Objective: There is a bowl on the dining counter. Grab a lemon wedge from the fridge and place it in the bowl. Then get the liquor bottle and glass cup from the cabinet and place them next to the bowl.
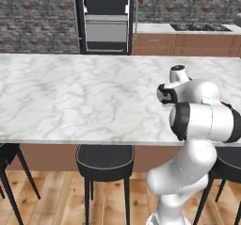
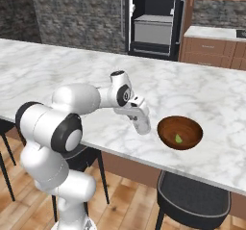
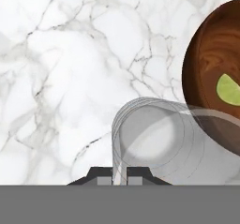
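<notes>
White grey-veined marble dining counter (image 2: 57, 65); on it, a round dark-brown wooden bowl (image 2: 191, 138) cradling a yellow-green lemon wedge (image 3: 229, 89). At the bowl's nine o'clock, the gripper (image 3: 119, 174), clamped on the clear glass cup (image 3: 157, 143), seen through in hand view.

1. The counter (image 2: 57, 65) is a large island with a white, grey-veined marble top on a brown wooden base.
2. A round dark-brown wooden bowl (image 2: 180, 133) stands on the counter close to its near edge, toward the right end as the right base view shows it.
3. A small yellow-green lemon wedge (image 2: 178, 138) lies inside the bowl, near its middle.
4. In the hand view, veined marble spreads out beside the bowl.
5. Black stools (image 1: 105, 162) stand on the wooden floor (image 1: 52, 205) under the counter's near edge.
</notes>
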Robot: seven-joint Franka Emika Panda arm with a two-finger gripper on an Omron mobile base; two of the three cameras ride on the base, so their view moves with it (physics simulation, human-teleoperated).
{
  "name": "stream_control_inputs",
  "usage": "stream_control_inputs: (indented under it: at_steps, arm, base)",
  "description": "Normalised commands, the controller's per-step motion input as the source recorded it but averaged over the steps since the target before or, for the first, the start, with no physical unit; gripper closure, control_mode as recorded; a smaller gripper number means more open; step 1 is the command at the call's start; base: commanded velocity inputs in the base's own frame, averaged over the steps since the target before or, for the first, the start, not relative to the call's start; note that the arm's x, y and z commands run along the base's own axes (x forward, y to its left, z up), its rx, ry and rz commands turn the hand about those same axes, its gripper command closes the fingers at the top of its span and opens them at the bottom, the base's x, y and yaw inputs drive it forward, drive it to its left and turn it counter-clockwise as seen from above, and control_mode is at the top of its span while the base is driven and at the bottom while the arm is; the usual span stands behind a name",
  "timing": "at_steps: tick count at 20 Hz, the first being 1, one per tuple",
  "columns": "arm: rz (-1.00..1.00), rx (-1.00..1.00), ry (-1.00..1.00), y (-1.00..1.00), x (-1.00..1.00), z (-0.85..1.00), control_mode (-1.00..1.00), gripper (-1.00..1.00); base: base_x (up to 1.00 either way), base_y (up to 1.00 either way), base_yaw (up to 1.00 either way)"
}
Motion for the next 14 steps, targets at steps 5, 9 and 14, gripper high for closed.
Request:
stream_control_inputs:
  at_steps: [5,9,14]
  arm:
    - [0.00,0.00,0.00,-0.18,0.14,-0.27,-1.00,1.00]
    - [0.00,0.00,0.00,-0.09,0.26,-0.28,-1.00,1.00]
    - [0.00,0.00,0.00,-0.07,0.22,-0.25,-1.00,1.00]
  base:
    - [0.00,0.00,0.00]
    - [0.00,0.00,0.00]
    - [0.00,0.00,0.00]
